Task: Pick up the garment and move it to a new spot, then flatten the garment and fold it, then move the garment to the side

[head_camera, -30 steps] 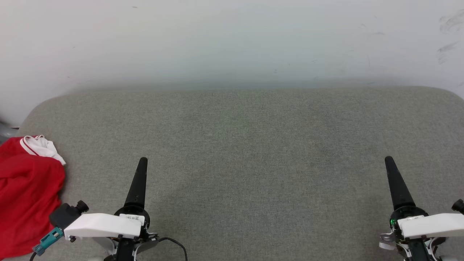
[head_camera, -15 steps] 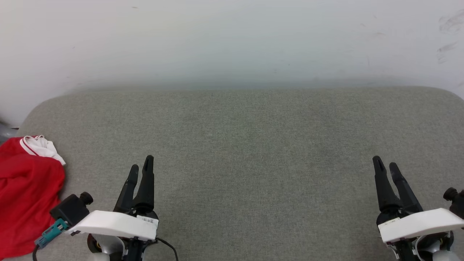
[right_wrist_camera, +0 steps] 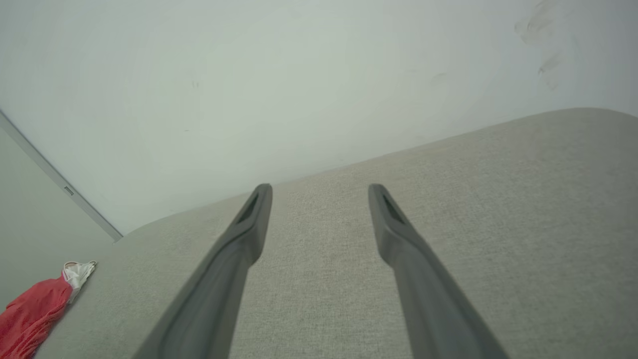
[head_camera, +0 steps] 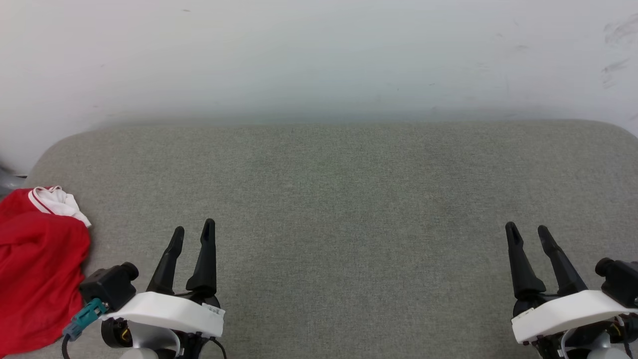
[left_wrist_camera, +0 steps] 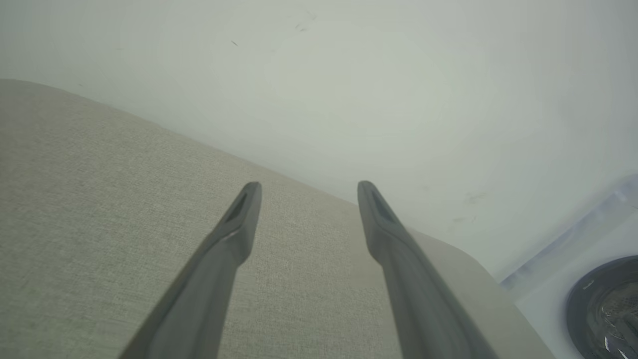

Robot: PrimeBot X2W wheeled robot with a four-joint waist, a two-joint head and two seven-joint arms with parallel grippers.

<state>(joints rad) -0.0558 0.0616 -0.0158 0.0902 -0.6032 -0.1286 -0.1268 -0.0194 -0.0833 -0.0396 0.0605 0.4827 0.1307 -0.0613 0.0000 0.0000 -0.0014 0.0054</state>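
Nearest to you, your left gripper [head_camera: 194, 227] is sitting at the near left of the grey fabric tabletop [head_camera: 349, 199]. Its two dark fingers [head_camera: 204, 259] are standing well apart, pointing toward the far side and gripping nothing. A black wrist camera [head_camera: 112, 284] with a teal plug [head_camera: 82, 319] is sticking out on its left side. At the near right, your right gripper [head_camera: 527, 228] is mirroring it, with its fingers spread wide and nothing between them. In both wrist views you are looking along parted fingers at plain grey cloth.

The garment [head_camera: 40, 274] is lying crumpled at the near left edge of the tabletop, just left of the left gripper and apart from its fingers. It is well apart from the right gripper. It is showing as a bright red heap, with a white piece with red-striped trim [head_camera: 55, 202] bunching at its far end. The wrist camera is sitting just beside the red cloth, and you cannot tell whether the two are touching.

Farther out, the tabletop is stretching away to rounded far corners. Behind it a pale wall [head_camera: 319, 60] is rising, with faint dark scuffs [head_camera: 615, 35] marking its far right. In the left wrist view a dark round thing [left_wrist_camera: 608, 309] is showing past the tabletop's corner, too blurred to identify.
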